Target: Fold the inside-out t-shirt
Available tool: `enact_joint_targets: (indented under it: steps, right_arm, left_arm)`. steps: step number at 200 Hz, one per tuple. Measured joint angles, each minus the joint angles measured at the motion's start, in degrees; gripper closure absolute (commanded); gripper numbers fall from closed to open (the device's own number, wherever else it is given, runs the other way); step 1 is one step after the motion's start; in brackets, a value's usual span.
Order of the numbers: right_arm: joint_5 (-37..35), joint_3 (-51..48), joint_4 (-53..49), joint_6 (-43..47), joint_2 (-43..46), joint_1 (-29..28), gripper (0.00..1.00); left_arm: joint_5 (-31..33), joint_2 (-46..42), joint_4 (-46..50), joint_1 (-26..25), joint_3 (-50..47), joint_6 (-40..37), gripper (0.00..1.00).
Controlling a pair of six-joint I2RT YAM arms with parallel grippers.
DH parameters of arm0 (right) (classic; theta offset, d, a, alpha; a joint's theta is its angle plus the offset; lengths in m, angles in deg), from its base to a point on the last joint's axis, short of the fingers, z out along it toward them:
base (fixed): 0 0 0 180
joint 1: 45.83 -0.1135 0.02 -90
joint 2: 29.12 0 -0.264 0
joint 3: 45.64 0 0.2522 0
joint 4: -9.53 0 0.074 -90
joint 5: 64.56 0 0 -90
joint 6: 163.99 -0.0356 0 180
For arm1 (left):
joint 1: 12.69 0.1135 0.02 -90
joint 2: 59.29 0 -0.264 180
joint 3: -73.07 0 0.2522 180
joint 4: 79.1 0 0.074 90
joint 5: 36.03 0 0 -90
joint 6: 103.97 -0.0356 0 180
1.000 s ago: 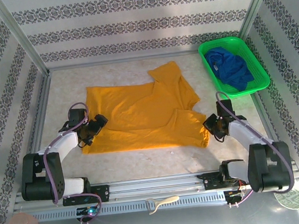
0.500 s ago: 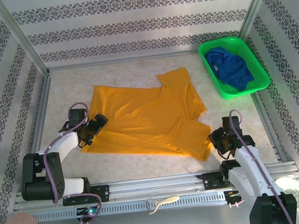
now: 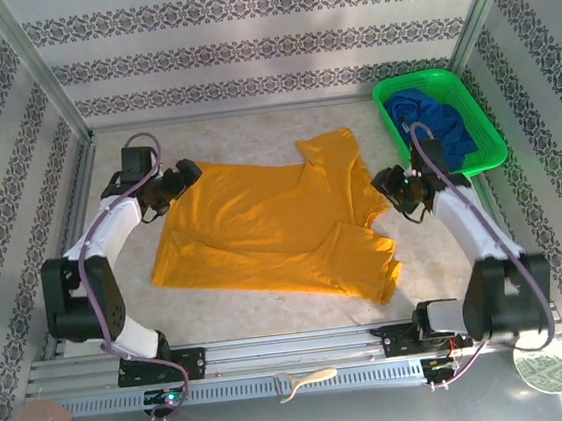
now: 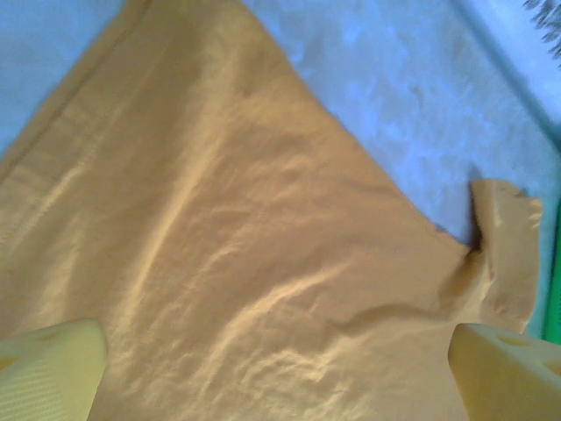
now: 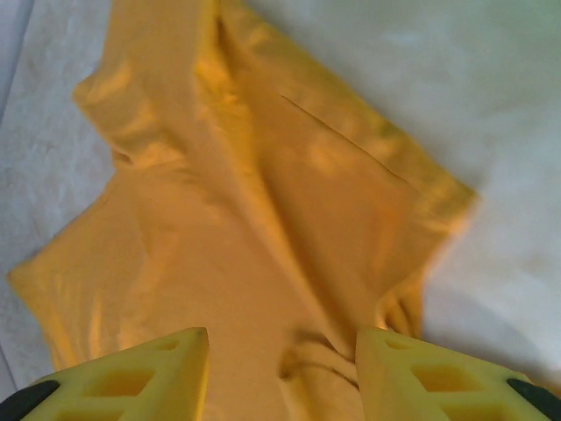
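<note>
Top external: my left gripper (image 3: pixel 185 173) gapes empty, my right gripper (image 3: pixel 389 181) stands half-parted and empty, orange t-shirt (image 3: pixel 273 226) beneath both; best to pinch opposite hems squarely.

t-shirt (image 4: pixel 228 246): your left wrist view cuts it off left and below.
blue garment (image 3: pixel 454 132): right arm's cable (image 3: pixel 423 141) covers a strip.

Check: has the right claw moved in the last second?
Yes. The right claw has moved away from the near rail, toward the green basket.
</note>
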Motion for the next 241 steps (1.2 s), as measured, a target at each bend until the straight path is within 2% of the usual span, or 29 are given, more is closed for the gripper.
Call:
enact_joint_targets:
  steps: [31,60,115,143,161,182,215,241]
  right_arm:
    - [3.2,6.9,2.0,5.1,-11.4,-2.1,0.53]
    - [4.6,9.4,2.6,7.9,-17.4,-4.2,0.53]
    - [4.5,11.0,2.1,10.7,-19.0,-5.6,0.51]
    - [3.9,14.3,0.8,11.8,-19.2,-5.6,0.51]
    - [2.8,19.9,-0.9,12.5,-21.3,-5.7,0.51]
    - [0.0,30.4,-3.6,14.3,-26.8,-6.3,0.50]
    - [-5.8,50.9,-10.1,18.6,-39.1,-7.8,0.49]
    - [-9.1,69.0,-16.4,22.0,-51.4,-8.3,0.48]
  left_arm:
    - [-0.4,2.3,-0.2,-1.2,-6.8,0.1,0.00]
    - [0.1,1.7,-2.7,-1.4,-14.7,0.9,0.00]
    - [3.3,-6.8,-8.5,-1.4,-23.8,4.3,0.00]
    - [6.3,-13.3,-5.4,-1.4,-26.5,5.9,0.00]
    - [8.4,-13.7,-0.5,-1.4,-21.6,5.2,0.01]
    - [9.0,-8.6,2.9,-0.1,-9.0,2.2,0.01]
    - [7.9,8.5,7.0,4.0,13.5,-3.9,0.01]
    - [7.2,21.3,12.4,5.8,25.5,-8.2,0.01]
